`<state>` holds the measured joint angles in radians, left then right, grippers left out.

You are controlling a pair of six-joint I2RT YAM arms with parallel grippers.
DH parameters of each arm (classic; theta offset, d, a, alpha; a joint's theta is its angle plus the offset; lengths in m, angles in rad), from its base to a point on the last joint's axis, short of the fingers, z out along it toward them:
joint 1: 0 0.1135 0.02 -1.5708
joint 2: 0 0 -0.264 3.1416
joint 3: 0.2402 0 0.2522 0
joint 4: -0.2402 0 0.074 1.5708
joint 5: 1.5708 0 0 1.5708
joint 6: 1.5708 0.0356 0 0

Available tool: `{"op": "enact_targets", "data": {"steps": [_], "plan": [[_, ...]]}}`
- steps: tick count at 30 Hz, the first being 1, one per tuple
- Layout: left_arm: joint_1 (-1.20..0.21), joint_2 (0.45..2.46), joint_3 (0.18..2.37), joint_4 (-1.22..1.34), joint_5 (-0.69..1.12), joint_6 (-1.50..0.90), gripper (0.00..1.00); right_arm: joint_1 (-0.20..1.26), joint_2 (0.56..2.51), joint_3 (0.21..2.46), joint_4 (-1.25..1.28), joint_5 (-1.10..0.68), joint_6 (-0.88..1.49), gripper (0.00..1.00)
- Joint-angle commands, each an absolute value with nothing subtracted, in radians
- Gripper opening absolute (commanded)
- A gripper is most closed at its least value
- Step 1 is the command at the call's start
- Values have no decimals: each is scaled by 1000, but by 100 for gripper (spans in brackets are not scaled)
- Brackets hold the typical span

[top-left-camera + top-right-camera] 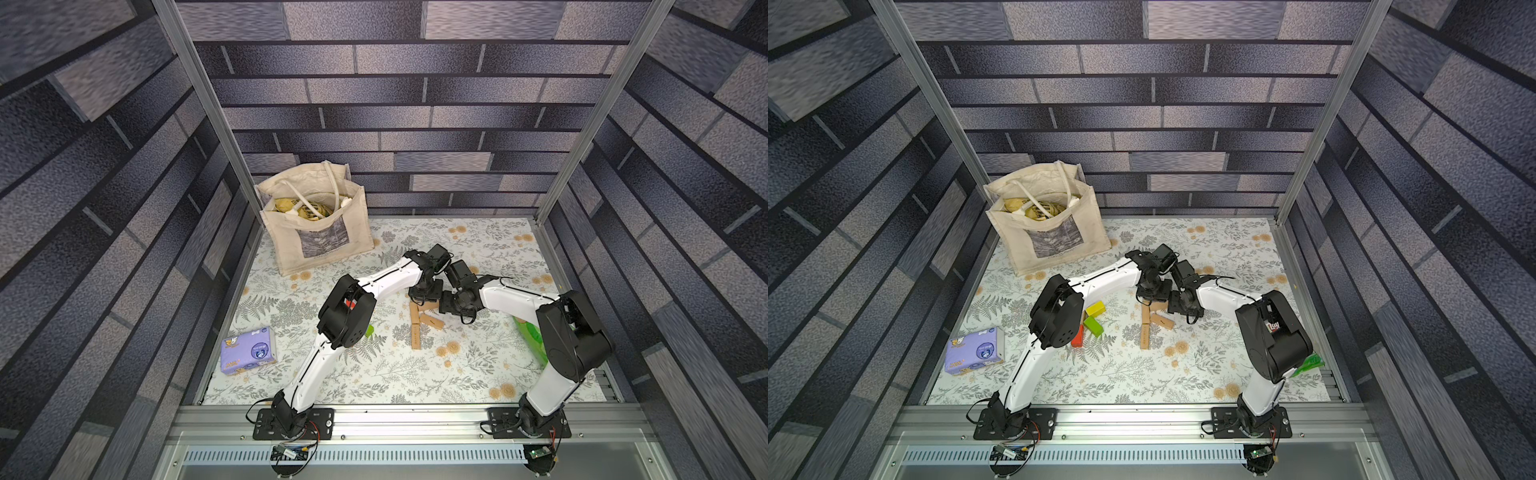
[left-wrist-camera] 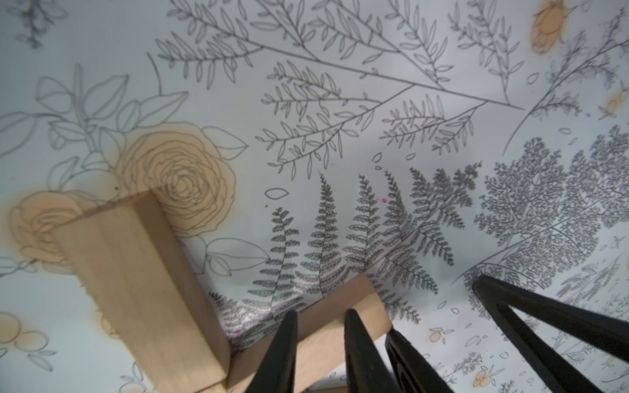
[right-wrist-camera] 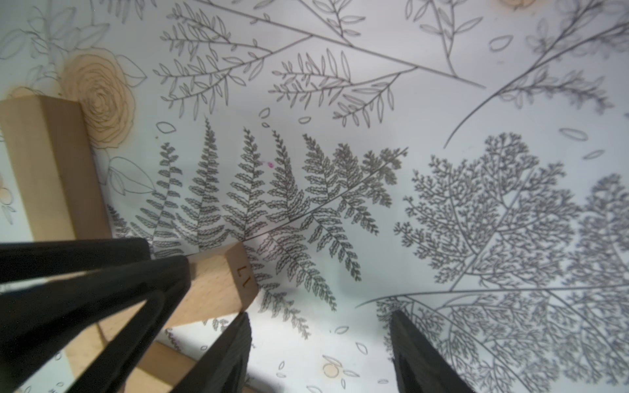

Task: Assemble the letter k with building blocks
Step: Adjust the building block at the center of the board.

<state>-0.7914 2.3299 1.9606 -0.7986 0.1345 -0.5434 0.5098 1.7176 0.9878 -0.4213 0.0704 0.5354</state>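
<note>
**K IN PROGRESS:** At the centre of the floral tablecloth [image 1: 374,374], in both top views, 2 white robot arms meet over a part-built letter k [image 1: 415,328] of plain tan building blocks.

The left gripper [image 2: 320,313] has its jaws part open above a slanted tan block [image 2: 364,299]. The block lies crosswise beneath its black fingers [image 2: 289,340]. The block's inner end butts against the long tan spine [image 2: 136,289].

The right gripper [image 3: 320,314] stands with its jaws apart and only tablecloth between them. The same block's stamped outer end sits just beside 1 of its fingers [image 3: 235,347], outside the gap.

In a top view, a second slanted block [image 1: 1162,321] lies just below the grippers and touches the spine. Left of centre, by the left arm's elbow, lie a yellow block [image 1: 1095,308], a green block [image 1: 1093,326] and a red block [image 1: 1077,337].

A canvas tote bag [image 1: 324,245] stands at upper left, and a purple tissue pack [image 1: 249,351] lies at lower left.
</note>
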Motion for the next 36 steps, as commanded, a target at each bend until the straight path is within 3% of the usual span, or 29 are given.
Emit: {"op": "enact_targets", "data": {"steps": [1,31,35,36], "plan": [[-799,2324,1975,-818,137,-558,28,503,1738,1001,-431,78,537,67],[-810,2337,2013,-815,183,-575,28,480,1756,1047,-451,77,510,67],[-812,2328,2015,-830,149,-575,40,481,1753,1042,-447,75,510,67],[-810,2324,2014,-834,139,-569,39,480,1750,1039,-448,78,510,67]]}}
